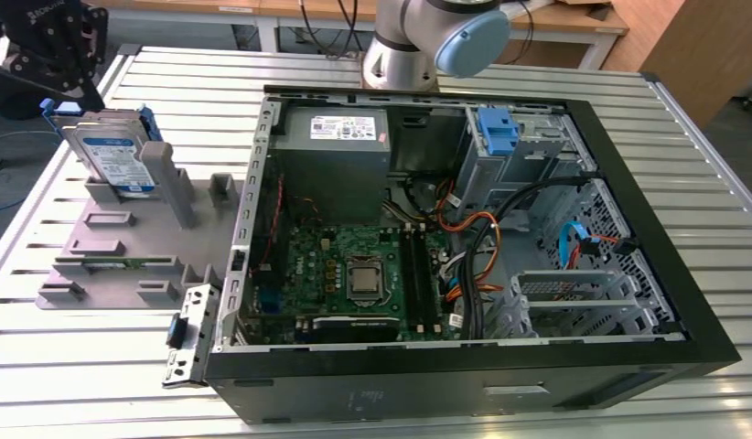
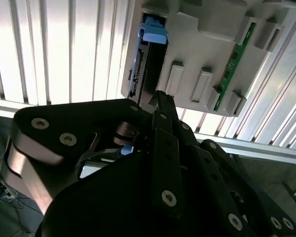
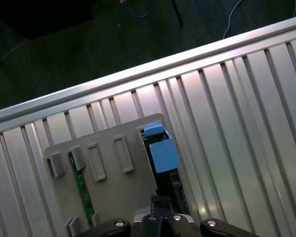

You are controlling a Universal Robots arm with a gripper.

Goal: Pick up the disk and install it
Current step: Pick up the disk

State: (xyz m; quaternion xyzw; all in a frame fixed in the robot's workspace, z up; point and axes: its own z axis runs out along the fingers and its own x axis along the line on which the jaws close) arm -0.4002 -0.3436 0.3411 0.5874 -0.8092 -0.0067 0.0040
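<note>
Pick-up step in hand, by my read. Disk (image 1: 113,160) upright in grey fixture (image 1: 120,247) on table (image 1: 95,393), 9 o'clock of open computer case (image 1: 413,393). Gripper (image 1: 73,91) at disk's top edge (opening: fully shut; hold unconfirmed). Grasp calls for square alignment with slot.

This looks like a robotics lab or test workshop. The claw (image 1: 73,102) hangs over a table (image 1: 108,384) of ribbed metal slats, with a grey parts rack (image 1: 120,247) right beneath it and an opened computer case (image 1: 669,274) lying close beside it, its circuit board (image 1: 351,265) and wires (image 1: 474,240) bare. The robot arm's base (image 1: 407,55) rises beyond the case from the claw, wooden desks (image 1: 572,23) stand behind it, and loose cables (image 3: 138,11) trail over the dark floor (image 3: 64,49) past the table edge nearest the claw.
</note>
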